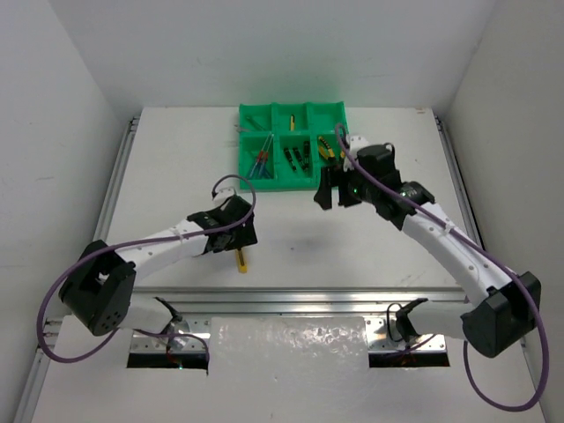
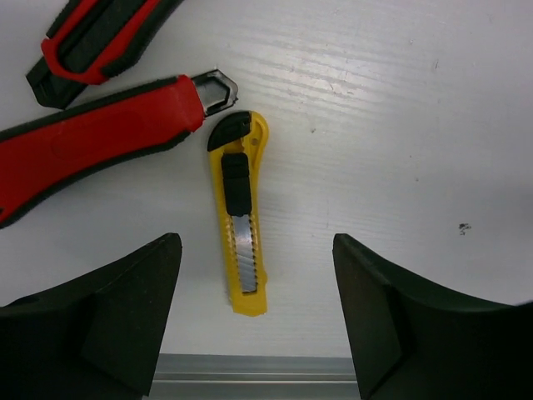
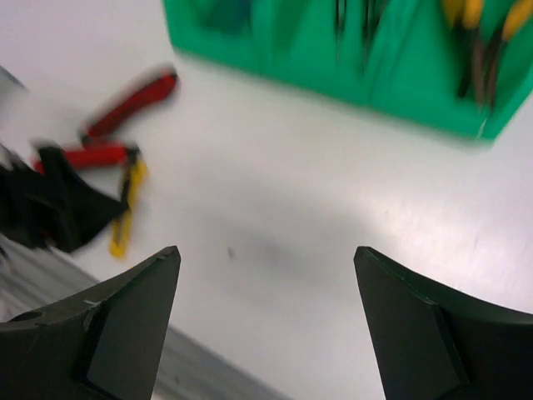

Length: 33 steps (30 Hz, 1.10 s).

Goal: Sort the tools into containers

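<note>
A yellow box cutter (image 2: 239, 215) lies on the white table, also seen from above (image 1: 242, 261) and in the right wrist view (image 3: 127, 208). My left gripper (image 2: 256, 317) is open above it, the cutter's near end lying between the fingers (image 2: 125, 308). Two red-black utility knives (image 2: 87, 142) (image 2: 96, 37) lie beside it, hidden under the arm in the top view. The green tray (image 1: 328, 116) holds screwdrivers (image 1: 260, 163), dark tools (image 1: 295, 157) and yellow-handled pliers (image 1: 326, 150). My right gripper (image 1: 335, 189), also seen in its wrist view (image 3: 266, 317), is open and empty, in front of the tray.
A metal rail (image 1: 291, 300) runs along the table's near edge, just on the near side of the box cutter (image 2: 250, 371). White walls enclose the table on three sides. The left arm (image 1: 176, 238) lies low across the near left of the table.
</note>
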Available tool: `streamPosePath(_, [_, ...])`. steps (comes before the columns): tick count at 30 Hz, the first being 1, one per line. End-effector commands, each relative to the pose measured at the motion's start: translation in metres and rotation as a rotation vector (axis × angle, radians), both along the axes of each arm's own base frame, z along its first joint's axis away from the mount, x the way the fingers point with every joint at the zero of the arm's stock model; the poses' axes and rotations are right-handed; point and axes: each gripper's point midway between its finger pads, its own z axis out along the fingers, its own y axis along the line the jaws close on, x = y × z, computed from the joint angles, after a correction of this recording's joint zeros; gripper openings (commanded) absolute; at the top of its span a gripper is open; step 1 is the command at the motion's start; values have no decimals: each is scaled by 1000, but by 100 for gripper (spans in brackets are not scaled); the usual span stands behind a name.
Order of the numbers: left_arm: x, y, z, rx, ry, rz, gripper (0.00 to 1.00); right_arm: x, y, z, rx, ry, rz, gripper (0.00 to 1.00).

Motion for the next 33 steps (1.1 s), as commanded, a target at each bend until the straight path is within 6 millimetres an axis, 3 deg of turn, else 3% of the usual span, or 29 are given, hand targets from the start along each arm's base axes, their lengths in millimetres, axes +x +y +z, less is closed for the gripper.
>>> streamPosePath(1, [6,-4,-4,5,-35,69,67,-32,4,-24,56,67,31,86])
streamPosePath(7, [-6,-9,-44,60,41,56,60,-51,1,-30,79,72,52,89])
streamPosePath(11, [-15,-6,-64,99,91,69,52,-54,-3,-30,74,56,49,89])
streamPosePath(12, [-18,-7,-69,107,103,62,48,-54,-3,-30,75,52,48,89])
streamPosePath(16, [-25,-20,-69,78,109,18,9,-54,-6,-29,69,40,37,90])
streamPosePath(17, [-26,-24,-67,68,106,7,6,-54,-6,-28,67,37,35,90])
streamPosePath(19, [-28,-37,-59,39,90,-30,0,-52,-9,-26,61,24,20,90])
streamPosePath(23, [-21,-67,-26,-25,13,-116,0,-54,-16,-26,38,26,-5,91])
streamPosePath(26, [3,-92,27,-110,-133,-168,0,-53,-20,-29,23,28,-18,92])
streamPosePath(27, [15,-92,41,-97,-191,-151,0,-52,-20,-32,16,33,-23,92])
streamPosePath(28, [34,-103,72,-123,-267,-150,0,-52,-21,-33,13,34,-28,92])
streamPosePath(30, [66,-102,89,-95,-312,-157,0,-51,-23,-35,11,37,-47,92])
streamPosePath(31, [91,-115,121,-153,-373,-164,0,-51,-25,-36,8,34,-52,92])
streamPosePath(32, [115,-110,110,-159,-335,-174,0,-50,-27,-35,5,23,-64,92])
streamPosePath(33, [133,-111,116,-190,-331,-174,0,-50,-28,-35,3,22,-68,93])
